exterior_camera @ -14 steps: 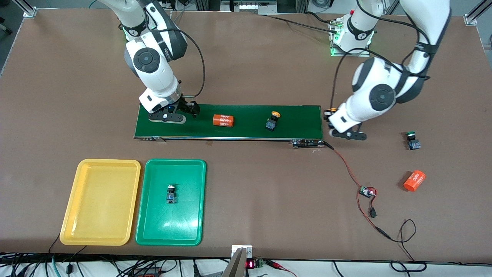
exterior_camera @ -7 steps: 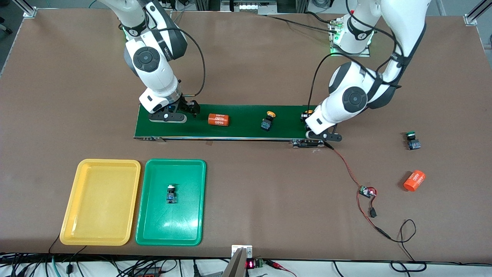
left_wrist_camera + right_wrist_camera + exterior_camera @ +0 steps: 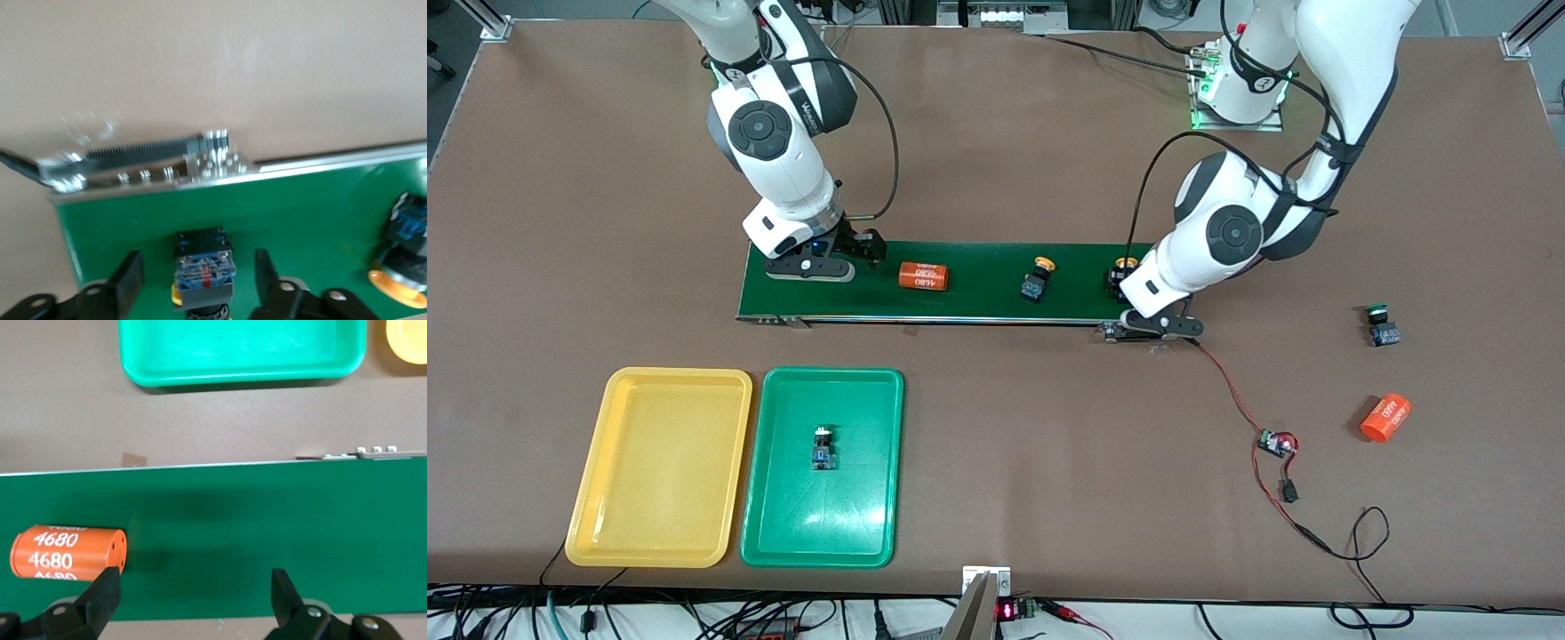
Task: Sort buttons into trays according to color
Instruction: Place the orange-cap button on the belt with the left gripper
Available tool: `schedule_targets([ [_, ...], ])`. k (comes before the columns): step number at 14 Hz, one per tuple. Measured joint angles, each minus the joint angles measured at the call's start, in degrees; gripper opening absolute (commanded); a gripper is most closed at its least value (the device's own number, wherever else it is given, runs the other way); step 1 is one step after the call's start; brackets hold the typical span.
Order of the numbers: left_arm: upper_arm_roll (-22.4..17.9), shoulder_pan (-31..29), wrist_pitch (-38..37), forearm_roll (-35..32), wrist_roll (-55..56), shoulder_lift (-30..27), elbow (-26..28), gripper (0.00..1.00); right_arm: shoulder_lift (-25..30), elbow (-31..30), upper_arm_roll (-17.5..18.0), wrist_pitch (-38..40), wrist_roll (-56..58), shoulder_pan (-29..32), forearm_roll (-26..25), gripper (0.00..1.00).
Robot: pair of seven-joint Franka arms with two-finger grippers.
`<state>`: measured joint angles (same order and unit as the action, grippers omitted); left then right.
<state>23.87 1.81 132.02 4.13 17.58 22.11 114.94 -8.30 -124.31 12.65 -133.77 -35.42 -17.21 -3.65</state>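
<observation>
My left gripper (image 3: 1125,284) (image 3: 199,277) hangs low over the green belt's (image 3: 978,298) end, open. A yellow-capped button (image 3: 1120,270) (image 3: 203,267) lies on the belt between its fingers, with a gap on each side. A second yellow-capped button (image 3: 1038,277) (image 3: 403,267) lies at mid-belt. One button (image 3: 823,447) lies in the green tray (image 3: 783,524) (image 3: 240,360), beside the yellow tray (image 3: 658,462) (image 3: 407,330). A green-capped button (image 3: 1380,324) sits on the table at the left arm's end. My right gripper (image 3: 869,252) (image 3: 195,590) is open over the belt's other end.
An orange cylinder (image 3: 922,276) (image 3: 67,553) with white print lies on the belt beside my right gripper. Another orange cylinder (image 3: 1386,418) lies on the table near the green-capped button. A red wire with a small circuit board (image 3: 1276,443) runs from the belt's end.
My left arm carried the yellow-capped button from off the belt's end onto the belt and opened its jaws. The cylinder and the other button rode the belt toward my right gripper.
</observation>
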Motion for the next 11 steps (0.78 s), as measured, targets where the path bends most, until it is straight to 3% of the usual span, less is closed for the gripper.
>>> schedule_targets([
  [5, -2.08, -8.83, -4.70, -2.31, -2.56, -6.28, -1.29, 1.00, 0.34, 0.00, -0.05, 0.61, 0.00, 0.02, 0.00, 1.00],
  [8, -6.47, -12.37, -4.10, -8.17, -11.42, -4.96, -1.56, 1.00, 0.42, 0.01, -0.20, 0.61, 0.00, 0.11, 0.00, 1.00],
  [11, -7.45, -18.26, -3.69, -10.62, -24.45, -1.93, -4.23, 1.00, 0.43, 0.01, -0.22, 0.62, 0.00, 0.13, 0.00, 1.00],
])
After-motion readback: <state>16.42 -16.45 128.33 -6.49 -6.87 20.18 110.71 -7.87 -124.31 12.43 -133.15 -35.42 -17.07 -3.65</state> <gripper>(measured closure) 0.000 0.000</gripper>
